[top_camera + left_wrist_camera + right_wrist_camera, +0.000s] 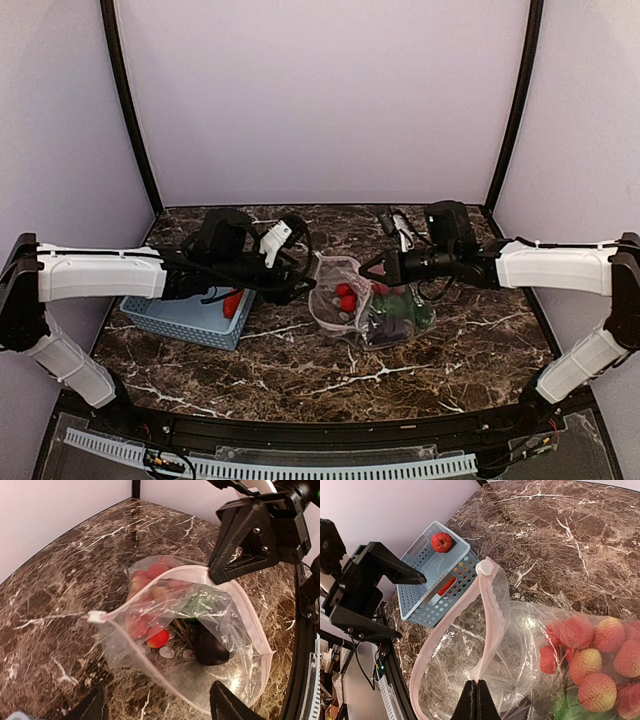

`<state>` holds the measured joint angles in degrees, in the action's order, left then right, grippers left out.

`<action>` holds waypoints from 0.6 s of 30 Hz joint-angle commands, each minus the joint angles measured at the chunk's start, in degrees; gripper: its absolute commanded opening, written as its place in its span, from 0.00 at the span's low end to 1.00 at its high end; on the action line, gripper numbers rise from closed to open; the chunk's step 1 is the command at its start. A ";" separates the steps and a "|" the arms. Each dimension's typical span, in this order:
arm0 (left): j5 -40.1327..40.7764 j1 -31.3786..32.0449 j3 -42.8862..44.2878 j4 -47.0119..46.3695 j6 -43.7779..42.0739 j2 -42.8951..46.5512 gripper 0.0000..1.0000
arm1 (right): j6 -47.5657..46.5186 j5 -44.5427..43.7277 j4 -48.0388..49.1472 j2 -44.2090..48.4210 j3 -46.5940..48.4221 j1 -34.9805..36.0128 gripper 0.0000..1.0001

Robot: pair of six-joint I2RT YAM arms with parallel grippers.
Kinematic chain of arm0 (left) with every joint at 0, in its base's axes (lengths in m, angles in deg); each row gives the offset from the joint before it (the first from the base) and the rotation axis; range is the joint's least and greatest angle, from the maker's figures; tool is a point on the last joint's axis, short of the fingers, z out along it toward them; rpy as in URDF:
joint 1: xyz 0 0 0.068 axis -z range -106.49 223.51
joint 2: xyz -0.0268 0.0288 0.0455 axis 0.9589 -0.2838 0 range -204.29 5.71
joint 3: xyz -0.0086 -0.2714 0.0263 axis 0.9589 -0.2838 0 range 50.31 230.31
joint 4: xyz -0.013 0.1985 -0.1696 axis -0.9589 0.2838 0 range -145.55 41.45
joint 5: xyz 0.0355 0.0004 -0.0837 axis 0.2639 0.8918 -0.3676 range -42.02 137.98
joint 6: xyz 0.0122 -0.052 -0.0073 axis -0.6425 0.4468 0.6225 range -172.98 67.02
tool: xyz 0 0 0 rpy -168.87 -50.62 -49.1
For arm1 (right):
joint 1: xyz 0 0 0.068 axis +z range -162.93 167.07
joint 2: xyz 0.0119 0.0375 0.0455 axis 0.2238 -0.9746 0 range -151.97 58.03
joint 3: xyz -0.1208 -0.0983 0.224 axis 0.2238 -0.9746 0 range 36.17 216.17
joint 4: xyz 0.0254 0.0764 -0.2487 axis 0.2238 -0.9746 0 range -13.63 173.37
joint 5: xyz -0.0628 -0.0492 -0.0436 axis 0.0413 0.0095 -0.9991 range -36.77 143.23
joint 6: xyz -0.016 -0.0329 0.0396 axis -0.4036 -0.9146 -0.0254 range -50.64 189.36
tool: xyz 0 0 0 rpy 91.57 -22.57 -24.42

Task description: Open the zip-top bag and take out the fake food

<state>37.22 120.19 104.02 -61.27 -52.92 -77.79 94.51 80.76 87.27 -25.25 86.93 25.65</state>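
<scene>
The clear zip-top bag [352,305] lies mid-table with its mouth wide open. My right gripper [479,682] is shut on the upper pink zip strip [490,610] and holds that lip up. It shows in the left wrist view as the black right gripper [220,575] at the strip. My left gripper [160,707] is open just in front of the bag's lower lip, and nothing is held between its fingers. Fake food inside the bag: a cluster of red balls [585,650], an orange-red piece [158,639], a green vegetable [202,605] and a dark eggplant [210,647].
A light-blue perforated basket [175,318] stands left of the bag, under my left arm. It holds a red round piece [441,542] and a long red piece [447,585]. Black cabling [397,222] lies at the front of the table.
</scene>
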 commanded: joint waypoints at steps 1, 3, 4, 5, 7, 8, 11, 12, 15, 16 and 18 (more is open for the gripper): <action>-5.41 2.58 3.07 -4.83 -7.44 -3.53 0.68 | -0.23 2.14 1.54 1.82 2.16 0.25 0.00; -6.25 3.43 2.57 -7.79 -9.16 -5.21 0.66 | -0.03 2.54 1.67 1.90 2.55 0.71 0.00; -6.58 3.93 2.33 -10.29 -10.35 -6.15 0.65 | 0.11 2.79 1.76 1.81 2.70 0.89 0.00; -7.13 4.16 2.02 -11.39 -10.87 -6.63 0.63 | 0.17 2.95 1.76 1.67 2.94 1.14 0.00; -6.86 4.57 2.45 -13.37 -12.04 -8.42 0.58 | 0.20 3.06 1.64 1.55 3.27 1.55 0.00; -6.71 4.70 2.80 -13.80 -12.61 -9.88 0.57 | 0.24 3.13 1.59 1.53 3.47 1.84 0.00; -6.14 4.73 3.65 -15.45 -13.37 -12.40 0.52 | 0.26 3.14 1.48 1.57 4.08 2.40 0.00; -6.36 4.73 4.00 -16.25 -13.64 -13.64 0.52 | 0.25 3.21 1.34 1.59 4.20 2.57 0.00; -7.05 4.73 4.91 -17.11 -14.14 -16.02 0.51 | 0.42 3.27 1.23 1.78 4.46 2.87 0.00; -7.88 4.69 5.15 -17.52 -14.43 -17.20 0.51 | 0.55 3.44 1.28 1.82 4.61 2.96 0.00; -9.05 4.73 5.12 -18.79 -14.74 -18.74 0.51 | 0.73 3.94 1.27 1.84 4.81 3.13 0.00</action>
<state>31.03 124.82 107.78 -76.83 -65.80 -94.38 94.93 83.40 87.23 -24.95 89.86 28.04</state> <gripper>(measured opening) 0.509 0.005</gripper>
